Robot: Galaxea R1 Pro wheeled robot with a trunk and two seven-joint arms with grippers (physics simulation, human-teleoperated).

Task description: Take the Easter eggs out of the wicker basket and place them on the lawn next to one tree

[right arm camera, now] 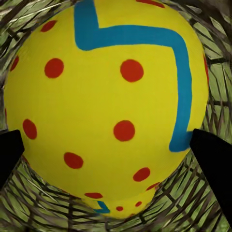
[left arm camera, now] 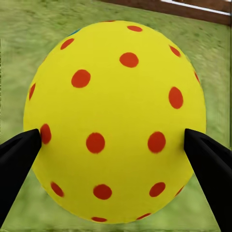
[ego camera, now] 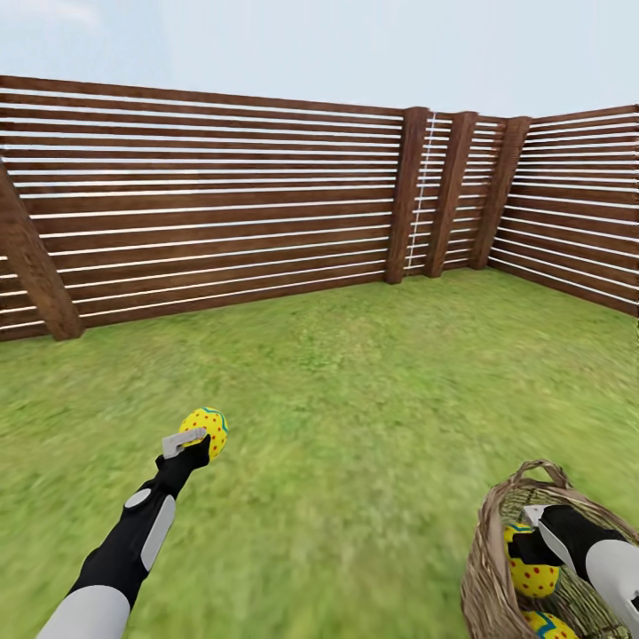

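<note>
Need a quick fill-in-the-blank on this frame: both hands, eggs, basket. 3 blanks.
1. The left hand holds a yellow egg with red ____ above the lawn.
2. The right hand reaches into the wicker ____, its fingers at either side of a second egg.
3. Counting that one, ____ eggs sit inside the basket; the third egg lies lower in it.

Missing words: dots; basket; two

The left arm reaches forward, its gripper (ego camera: 197, 442) closed around an egg (ego camera: 205, 430). The right arm bends inward, its gripper (ego camera: 525, 548) clamped on another egg (ego camera: 531, 577).
</note>
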